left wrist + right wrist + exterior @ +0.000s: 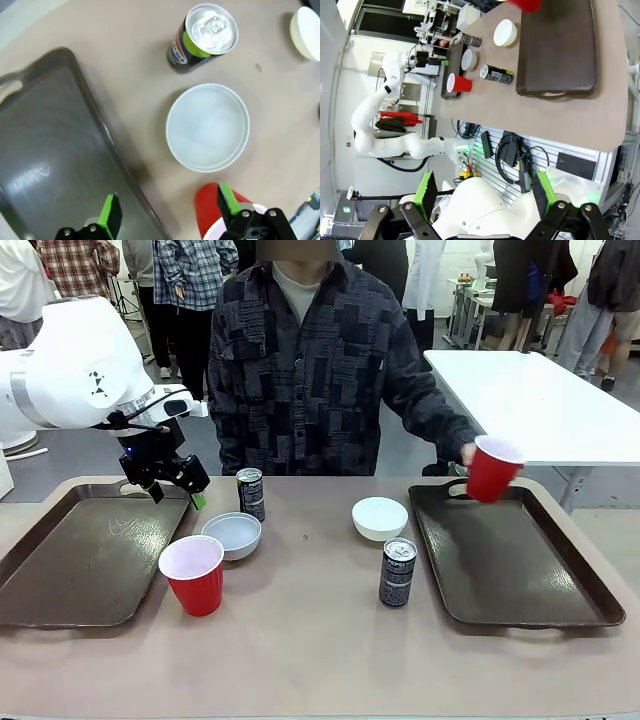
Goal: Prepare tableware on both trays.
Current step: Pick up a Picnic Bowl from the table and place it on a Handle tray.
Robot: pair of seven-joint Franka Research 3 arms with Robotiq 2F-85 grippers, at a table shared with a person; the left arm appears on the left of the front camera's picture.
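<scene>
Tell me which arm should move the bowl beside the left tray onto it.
Left. The left hand, open, hovers at the inner edge of the left tray, right by that bowl. The right hand, also open, is far back, off the table.

Between left dark brown plastic tray [80, 560] and right tray [520, 575]: slim dark can [250, 493] stands behind round white bowl [232, 534], behind red plastic cup [192, 573]; rightward, second bowl [380, 517] behind second can [398, 572].

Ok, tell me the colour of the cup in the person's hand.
Red; the cup shows best in the front view.
</scene>
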